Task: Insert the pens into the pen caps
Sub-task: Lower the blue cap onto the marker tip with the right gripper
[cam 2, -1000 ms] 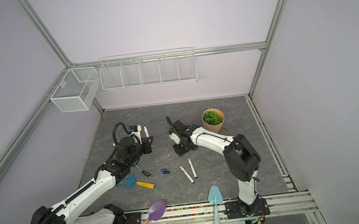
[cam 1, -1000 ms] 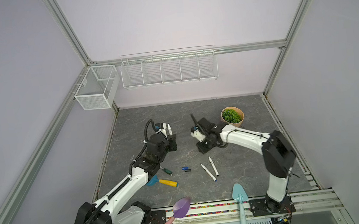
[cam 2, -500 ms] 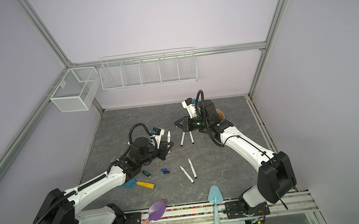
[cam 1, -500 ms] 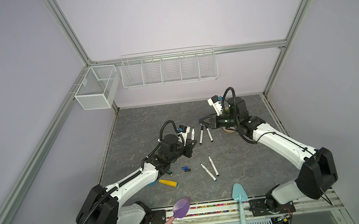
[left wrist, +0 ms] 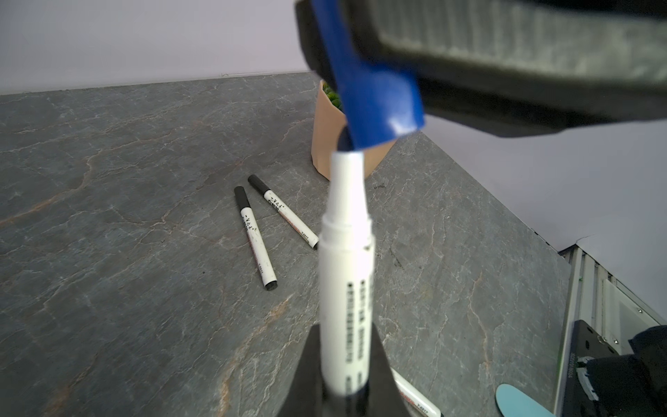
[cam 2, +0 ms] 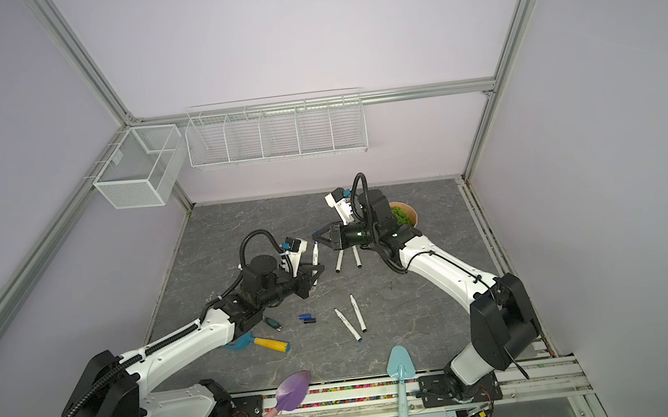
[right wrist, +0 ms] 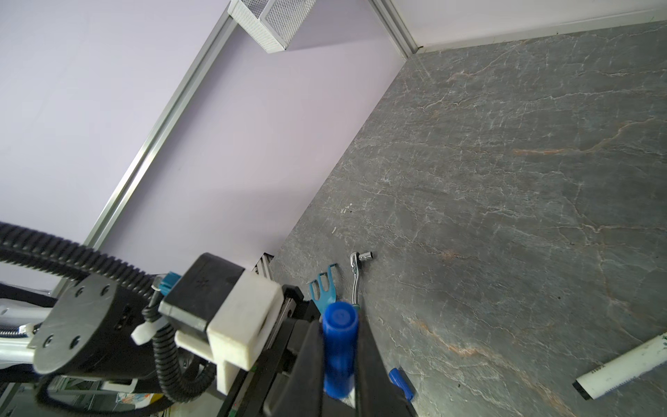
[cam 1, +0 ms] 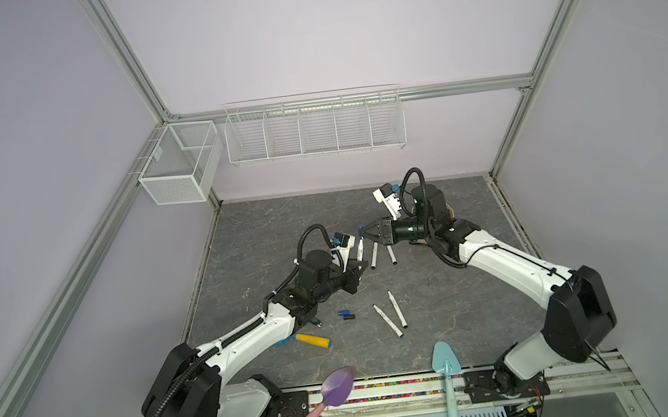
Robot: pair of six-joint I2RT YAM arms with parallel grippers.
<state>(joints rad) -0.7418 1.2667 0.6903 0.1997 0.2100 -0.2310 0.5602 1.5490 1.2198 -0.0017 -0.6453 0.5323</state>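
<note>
Bench (cam 1: 284, 231) carries spare pens (cam 1: 397, 314) at 5 o'clock of centre; left tool (left wrist: 343, 364) clenched on pen (left wrist: 346, 260), tip raised for capping; right tool (cam 1: 363, 230) clamps blue cap (left wrist: 375, 104), tilted mouth meeting tip at 12 o'clock.

Pen (left wrist: 344, 289) glossy white plastic; blue cap (left wrist: 375, 104) shiny plastic — tabletop (left wrist: 144, 289) matt stone-look; wrench (right wrist: 355, 281) polished metal.
</note>
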